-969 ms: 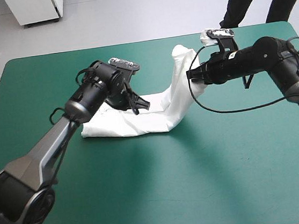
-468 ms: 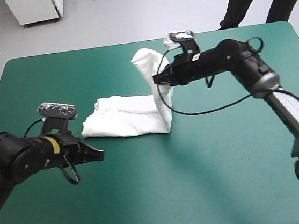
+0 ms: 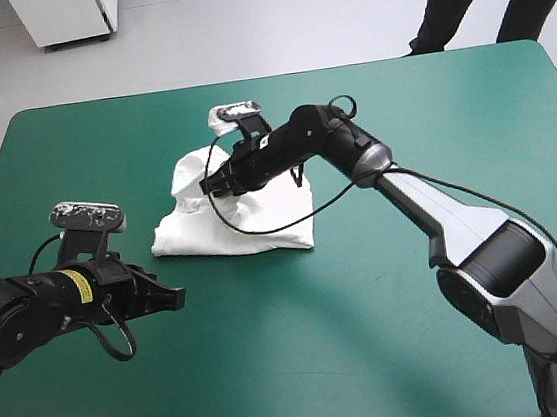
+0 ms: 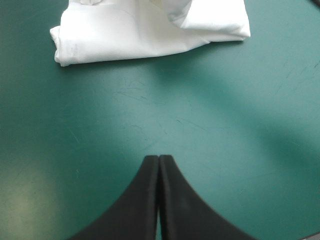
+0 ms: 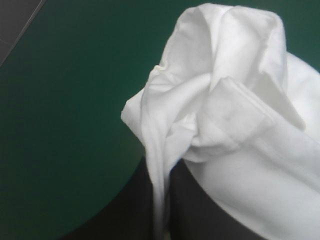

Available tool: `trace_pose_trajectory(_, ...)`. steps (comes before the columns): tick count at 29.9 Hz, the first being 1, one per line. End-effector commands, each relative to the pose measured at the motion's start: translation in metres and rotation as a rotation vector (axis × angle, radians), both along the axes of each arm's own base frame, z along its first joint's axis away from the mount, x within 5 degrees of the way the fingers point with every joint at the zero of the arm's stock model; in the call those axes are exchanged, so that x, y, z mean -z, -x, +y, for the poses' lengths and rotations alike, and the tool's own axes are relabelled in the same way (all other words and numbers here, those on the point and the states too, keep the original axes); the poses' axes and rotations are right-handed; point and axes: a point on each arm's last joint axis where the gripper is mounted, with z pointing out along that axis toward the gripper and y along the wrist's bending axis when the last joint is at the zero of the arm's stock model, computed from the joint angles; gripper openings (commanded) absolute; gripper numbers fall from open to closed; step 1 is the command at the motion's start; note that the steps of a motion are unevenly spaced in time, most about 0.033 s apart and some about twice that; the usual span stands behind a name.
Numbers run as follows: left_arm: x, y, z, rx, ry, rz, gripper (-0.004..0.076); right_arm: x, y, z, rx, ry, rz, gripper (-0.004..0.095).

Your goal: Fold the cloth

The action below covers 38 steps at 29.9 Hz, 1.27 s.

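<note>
Right pincer swung leftward gripping T-shirt, arm outstretched, left pincer closed

Black rounded left arm, yellow label band at the wrist; silver-grey-shelled right arm, black joints; left gripper, two black curved fins.

High view: you look forward and down from behind robot; most of table in frame, far edge near top. Left wrist view: you look low along left gripper, T-shirt ahead, apart. Right wrist view: you sit close, T-shirt fills much of frame. All three share T-shirt.
</note>
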Motion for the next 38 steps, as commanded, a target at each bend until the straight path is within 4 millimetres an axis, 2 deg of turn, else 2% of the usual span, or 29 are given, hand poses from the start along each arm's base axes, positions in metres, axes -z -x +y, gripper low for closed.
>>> trace_pose_trajectory(1,-0.007,0.005,0.003,-0.006,0.018,0.002,-0.0022,-0.022,0.011,0.015,-0.003,-0.087,-0.037,-0.0007)
trace_pose_trajectory(7,-0.007,0.005,0.002,-0.004,0.022,0.004,-0.0022,0.023,0.011,0.047,-0.039,-0.085,0.034,-0.0006)
trace_pose_trajectory(9,-0.007,0.005,0.002,-0.004,0.022,0.004,-0.0022,0.030,0.014,0.055,-0.084,-0.108,0.057,0.0029)
trace_pose_trajectory(12,-0.007,0.006,0.002,-0.004,0.023,0.005,-0.0022,0.026,0.015,0.061,-0.106,-0.170,0.081,0.0184)
trace_pose_trajectory(16,-0.007,0.006,0.002,-0.004,0.023,0.005,-0.0022,0.008,0.015,0.061,-0.117,-0.211,0.057,0.0495)
trace_pose_trajectory(18,-0.007,0.006,0.002,-0.003,0.025,0.006,-0.0022,-0.002,0.015,0.060,-0.121,-0.209,0.039,0.0528)
trace_pose_trajectory(25,-0.007,0.008,-0.001,0.011,0.058,0.027,-0.0022,-0.034,0.013,0.043,-0.067,-0.029,-0.039,0.0509)
trace_pose_trajectory(28,-0.007,0.008,-0.001,0.011,0.058,0.027,-0.0022,-0.035,0.009,0.031,-0.042,0.020,0.000,0.0510)
trace_pose_trajectory(33,-0.007,0.008,-0.001,0.011,0.058,0.027,-0.0022,-0.025,-0.001,0.003,-0.027,0.152,0.105,0.0510)
trace_pose_trajectory(38,-0.007,0.008,-0.001,0.012,0.058,0.028,-0.0022,-0.039,-0.012,-0.029,0.062,0.200,0.054,0.0510)
